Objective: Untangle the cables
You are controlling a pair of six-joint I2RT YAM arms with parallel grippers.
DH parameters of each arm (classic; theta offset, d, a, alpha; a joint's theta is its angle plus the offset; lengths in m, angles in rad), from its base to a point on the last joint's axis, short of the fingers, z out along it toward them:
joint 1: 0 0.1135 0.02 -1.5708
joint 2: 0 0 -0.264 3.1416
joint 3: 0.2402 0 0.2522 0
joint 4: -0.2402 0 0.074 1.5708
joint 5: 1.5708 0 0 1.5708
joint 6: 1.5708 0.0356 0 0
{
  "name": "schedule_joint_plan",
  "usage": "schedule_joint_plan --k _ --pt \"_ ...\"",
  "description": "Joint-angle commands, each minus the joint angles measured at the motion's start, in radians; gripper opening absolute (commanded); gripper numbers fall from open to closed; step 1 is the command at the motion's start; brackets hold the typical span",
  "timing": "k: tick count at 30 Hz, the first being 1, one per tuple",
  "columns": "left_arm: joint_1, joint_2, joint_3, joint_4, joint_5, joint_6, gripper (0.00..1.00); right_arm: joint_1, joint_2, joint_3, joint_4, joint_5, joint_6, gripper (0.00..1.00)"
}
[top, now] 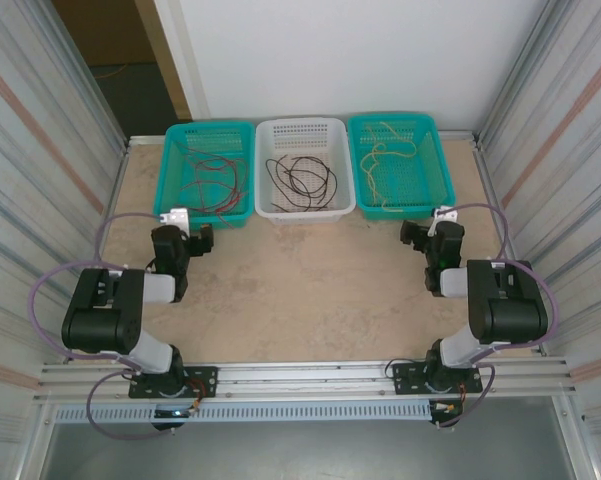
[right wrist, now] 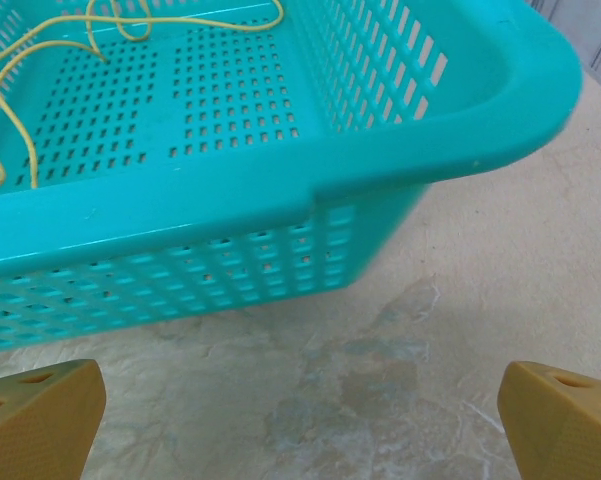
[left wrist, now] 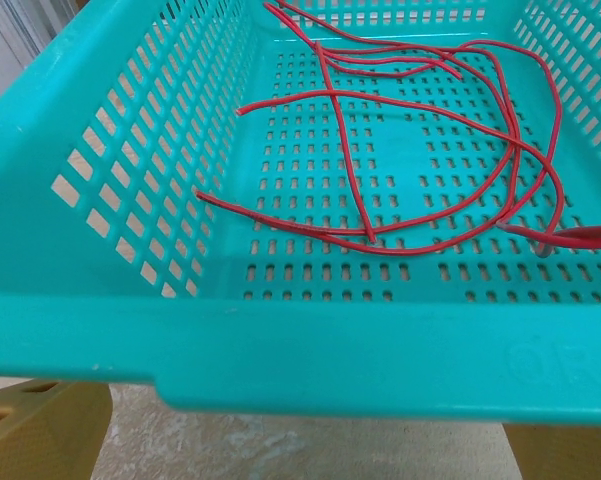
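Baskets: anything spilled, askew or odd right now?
A red cable end pokes out over the left basket's front rim; otherwise red cables sit inside the left basket, black cables inside the white basket, yellow cables inside the right basket.

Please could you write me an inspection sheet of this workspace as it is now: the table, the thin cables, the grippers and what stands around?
Surface: beige mottled table, with three baskets in a row at its far edge.
Job's things: red cables in the left teal basket; black cables in the white basket; yellow cables in the right teal basket. The colours are apart and the strands lie in loose loops.
Clutter: nothing seen.
Grippers: left gripper open, empty, in front of the left teal basket; right gripper open, empty, in front of the right teal basket's corner.
Cables: lavender hoses loop from both arms, outside the baskets.
Surroundings: corrugated metal side walls, white back wall, metal rail at the near edge.
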Motion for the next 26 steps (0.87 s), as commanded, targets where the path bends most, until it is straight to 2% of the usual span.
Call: schedule_joint_plan --k 1,19,21,26 --pt "-0.02 -0.006 0.015 0.021 -0.045 0.029 0.99 0.009 -0.004 0.011 0.018 0.033 -0.009 0.99" --pt "-0.017 -0.005 0.018 0.011 -0.04 0.03 0.99 0.005 0.001 0.023 -0.002 0.023 -0.009 0.99" --pt "-0.017 -0.004 0.021 0.01 -0.039 0.031 0.99 -0.031 0.017 0.055 -0.043 -0.103 -0.015 0.99" --pt "-0.015 -0.005 0.022 0.005 -0.032 0.028 0.99 -0.018 -0.003 0.028 -0.012 -0.096 -0.029 0.99"
